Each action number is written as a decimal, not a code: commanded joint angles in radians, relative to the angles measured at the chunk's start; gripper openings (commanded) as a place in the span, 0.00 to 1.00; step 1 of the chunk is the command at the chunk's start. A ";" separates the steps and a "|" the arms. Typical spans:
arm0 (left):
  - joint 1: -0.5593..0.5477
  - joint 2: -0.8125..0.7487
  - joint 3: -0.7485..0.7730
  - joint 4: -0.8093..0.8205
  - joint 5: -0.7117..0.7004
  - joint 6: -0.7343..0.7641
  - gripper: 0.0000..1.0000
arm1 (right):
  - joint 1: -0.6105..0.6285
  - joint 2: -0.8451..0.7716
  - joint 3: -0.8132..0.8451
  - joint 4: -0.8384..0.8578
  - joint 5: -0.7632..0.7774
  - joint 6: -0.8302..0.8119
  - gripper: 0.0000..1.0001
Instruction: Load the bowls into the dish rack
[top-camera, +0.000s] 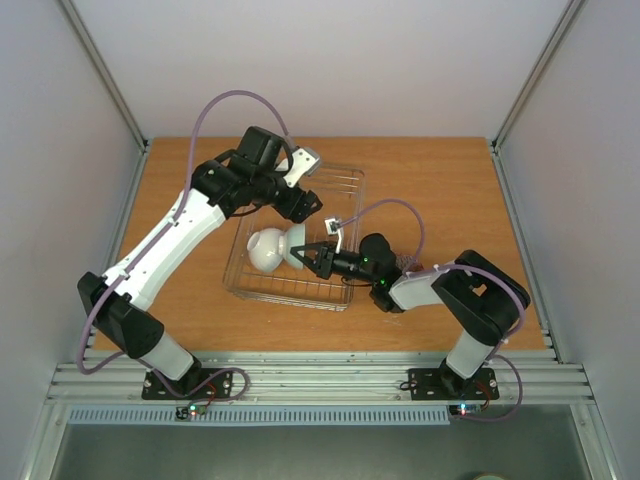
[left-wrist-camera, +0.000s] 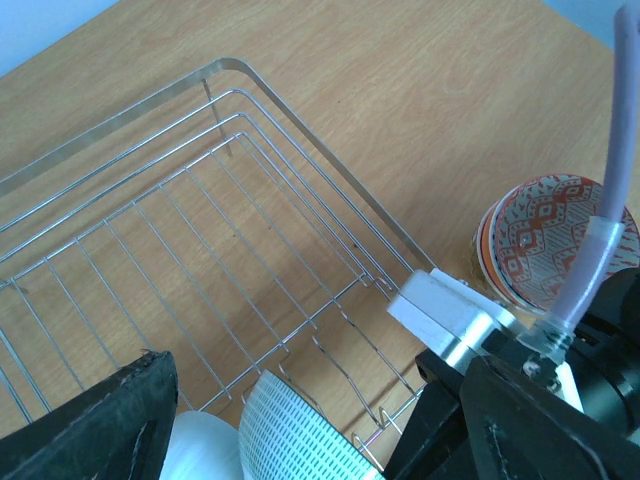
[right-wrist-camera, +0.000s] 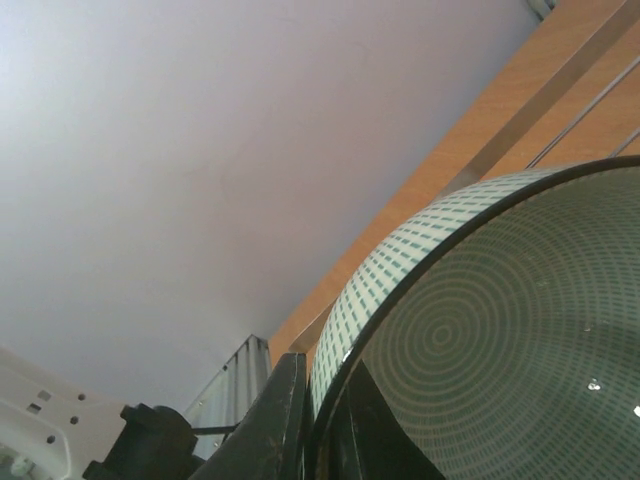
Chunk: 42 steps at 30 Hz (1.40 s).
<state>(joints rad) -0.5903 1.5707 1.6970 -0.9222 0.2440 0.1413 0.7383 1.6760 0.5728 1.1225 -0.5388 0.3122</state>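
Note:
The silver wire dish rack (top-camera: 340, 190) lies at the table's middle; its rim also shows in the left wrist view (left-wrist-camera: 230, 68). A white bowl (top-camera: 262, 248) rests in its near part. My right gripper (top-camera: 315, 258) is shut on the rim of a pale green bowl (top-camera: 296, 250), held on edge beside the white bowl, one finger (right-wrist-camera: 275, 420) outside and one inside. In the left wrist view the white bowl (left-wrist-camera: 205, 450) and the pale green bowl (left-wrist-camera: 290, 435) sit below my open, empty left gripper (left-wrist-camera: 310, 385), which hovers over the rack (top-camera: 308, 210). An orange patterned bowl (left-wrist-camera: 545, 240) sits outside the rack.
The right wrist's white camera block (left-wrist-camera: 445, 310) reaches over the rack's rim near the orange bowl. Upright wire prongs (left-wrist-camera: 400, 385) line the rack floor by the green bowl. Metal frame posts and grey walls bound the wooden table (top-camera: 450, 190).

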 joint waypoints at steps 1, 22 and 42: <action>0.003 -0.055 -0.020 0.055 0.010 0.014 0.77 | -0.009 0.034 -0.031 0.217 0.037 0.057 0.01; 0.004 -0.047 -0.021 0.054 0.029 0.012 0.77 | -0.006 -0.294 -0.026 -0.333 0.154 -0.084 0.43; 0.006 -0.049 -0.034 0.060 0.026 0.017 0.77 | 0.003 -0.280 0.063 -0.554 0.157 -0.133 0.14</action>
<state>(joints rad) -0.5900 1.5303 1.6688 -0.9073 0.2584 0.1463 0.7345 1.4147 0.5861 0.6563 -0.3832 0.2142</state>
